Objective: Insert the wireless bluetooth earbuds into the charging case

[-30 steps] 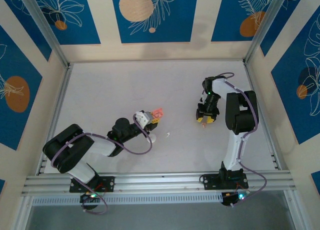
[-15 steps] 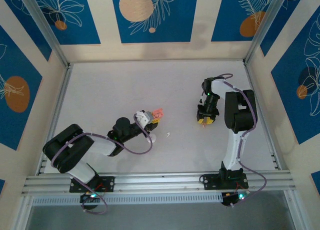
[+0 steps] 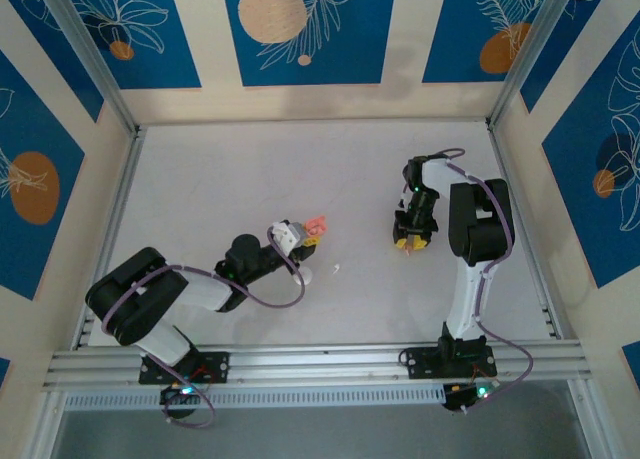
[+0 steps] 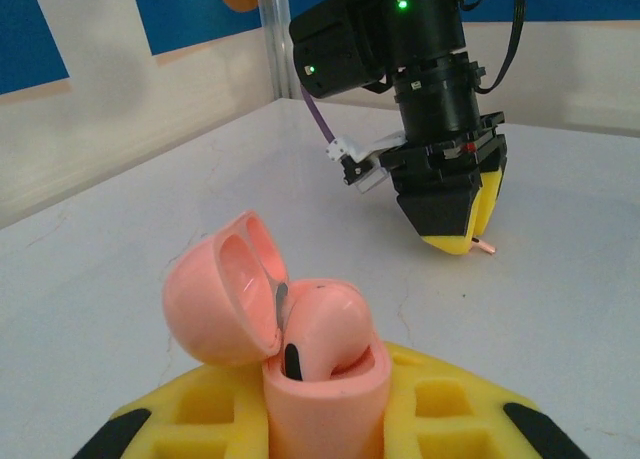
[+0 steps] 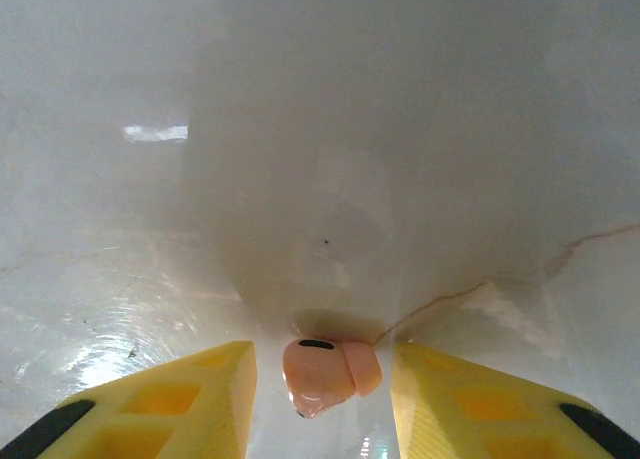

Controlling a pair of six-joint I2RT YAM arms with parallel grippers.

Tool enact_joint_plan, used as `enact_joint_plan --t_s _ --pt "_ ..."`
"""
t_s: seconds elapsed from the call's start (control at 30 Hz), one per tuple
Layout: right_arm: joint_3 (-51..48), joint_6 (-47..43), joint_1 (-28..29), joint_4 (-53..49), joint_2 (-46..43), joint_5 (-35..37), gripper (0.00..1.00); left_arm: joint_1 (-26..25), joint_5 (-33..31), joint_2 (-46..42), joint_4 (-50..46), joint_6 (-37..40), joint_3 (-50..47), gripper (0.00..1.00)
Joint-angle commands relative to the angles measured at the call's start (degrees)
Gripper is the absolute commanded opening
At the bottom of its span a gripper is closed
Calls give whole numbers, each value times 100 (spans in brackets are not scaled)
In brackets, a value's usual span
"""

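My left gripper (image 3: 303, 237) is shut on a pink charging case (image 4: 325, 389) that stands upright with its lid (image 4: 215, 299) swung open to the left. One pale pink earbud (image 4: 330, 324) sits in the case. A second pale pink earbud (image 5: 325, 374) lies on the table between the yellow fingers (image 5: 175, 399) of my right gripper (image 5: 322, 394). That gripper is open and points down at the table, and neither finger touches the earbud. In the top view the right gripper (image 3: 411, 243) is right of centre and the case (image 3: 317, 224) left of centre.
A small white piece (image 3: 307, 275) and a tinier white bit (image 3: 338, 269) lie on the table (image 3: 220, 179) just in front of my left gripper. The left wrist view shows my right gripper (image 4: 455, 219) across open white table. Metal rails edge the table.
My right gripper has shifted very slightly toward the near side and lower over the pink earbud. The left arm and the case have not moved.
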Motion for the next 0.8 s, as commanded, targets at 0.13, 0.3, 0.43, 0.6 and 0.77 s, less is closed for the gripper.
enact_joint_plan --t_s 0.13,0.3,0.43,0.6,0.77 --pt "-149 30 31 -43 -10 -83 33 -67 18 -75 131 28 44 15" --pt "-186 56 29 128 -154 -136 31 -87 9 -92 119 49 34 15" --pt "-224 102 30 265 -389 -195 30 -100 9 -92 82 79 59 15" --pt "-659 319 37 970 -1067 -497 29 -156 34 -34 -17 136 144 15" --pt "-1316 708 110 1911 -1831 -1156 27 -277 -51 93 31 144 228 15"
